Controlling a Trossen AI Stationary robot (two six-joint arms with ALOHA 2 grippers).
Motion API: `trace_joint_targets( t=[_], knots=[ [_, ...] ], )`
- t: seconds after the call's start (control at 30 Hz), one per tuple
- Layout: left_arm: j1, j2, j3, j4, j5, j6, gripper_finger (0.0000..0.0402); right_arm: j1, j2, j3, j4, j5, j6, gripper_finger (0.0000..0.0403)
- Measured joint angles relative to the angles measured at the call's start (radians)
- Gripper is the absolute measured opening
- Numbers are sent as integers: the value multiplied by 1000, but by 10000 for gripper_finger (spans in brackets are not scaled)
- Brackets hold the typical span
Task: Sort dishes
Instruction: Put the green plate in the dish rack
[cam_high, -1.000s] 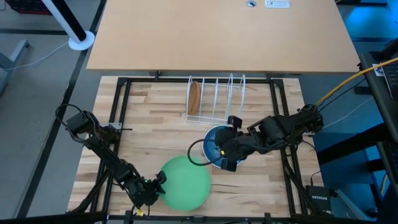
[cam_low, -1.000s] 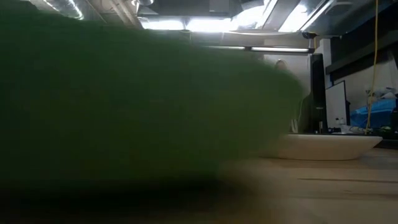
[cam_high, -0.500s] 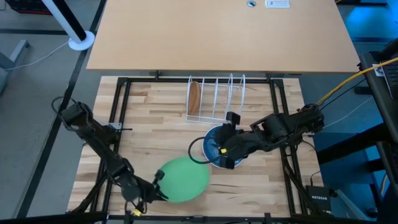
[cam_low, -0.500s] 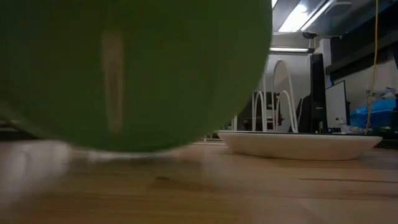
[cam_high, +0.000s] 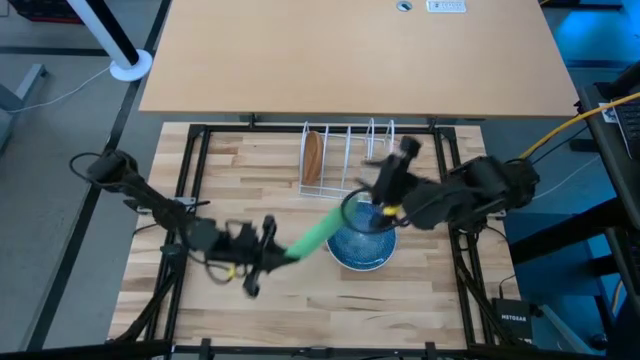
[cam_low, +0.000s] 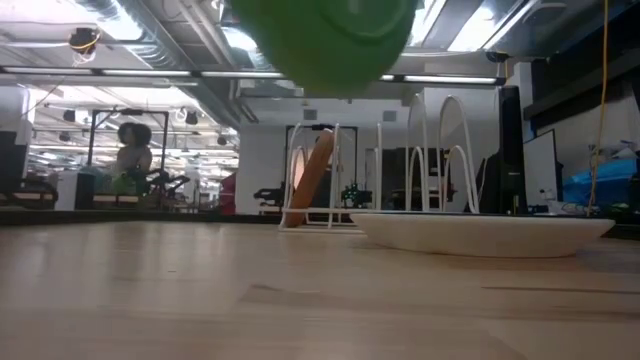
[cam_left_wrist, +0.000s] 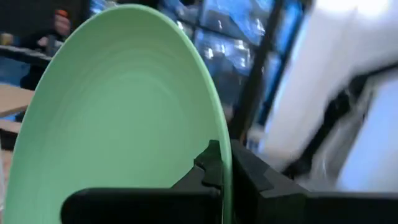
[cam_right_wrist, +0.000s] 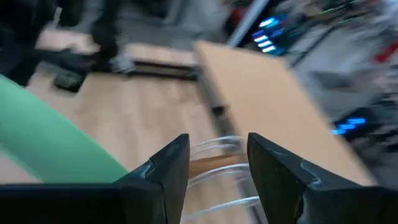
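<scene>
The left arm's gripper (cam_high: 272, 250) has its jaws clamped on the rim of the large plain green round plate (cam_high: 312, 238), and the plate is up off the pale wooden slatted counter (cam_high: 250, 190), tipped so far on edge that from above it reads as a narrow green band slanting toward the middle. In the left wrist view the plate (cam_left_wrist: 124, 118) stands nearly upright with one dark finger (cam_left_wrist: 211, 163) pressed against its edge. From counter height its green underside (cam_low: 320, 40) hangs above everything else.

The right arm's gripper (cam_high: 403, 152) is raised near the white wire rack (cam_high: 350, 160), its jaws parted with nothing between them (the right wrist view shows clear space between the two dark fingers (cam_right_wrist: 165, 171)).

The blue speckle-patterned round dish (cam_high: 362, 243) rests on the counter, just in front of the rack; the raised green plate's far edge overlaps it in the overhead view. The smaller brown wood-like plate (cam_high: 314, 156) stands on edge in the rack's leftmost slot.

A person (cam_low: 130, 160) is visible far back in the room.
</scene>
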Motion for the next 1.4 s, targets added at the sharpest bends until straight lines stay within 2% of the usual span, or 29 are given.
trace_joint_targets(
  t=[0.23,0.33,0.57,0.77,1.0,1.4],
  knots=[
    [234,76,0,250,115,-223,1,0,-74,0,17,286,-131,166],
    [323,140,16,370,165,-311,1,0,-94,0,16,338,-166,166],
    [481,320,217,414,313,-407,0,-62,-107,0,0,314,-194,166],
    [569,401,372,387,335,-406,0,-127,-107,-1,-28,180,-190,166],
    [629,403,388,322,304,-388,0,-140,-107,-1,-54,152,-193,166],
    [698,413,389,56,247,-390,3,-140,-107,-1,-55,151,-195,166]
  ],
)
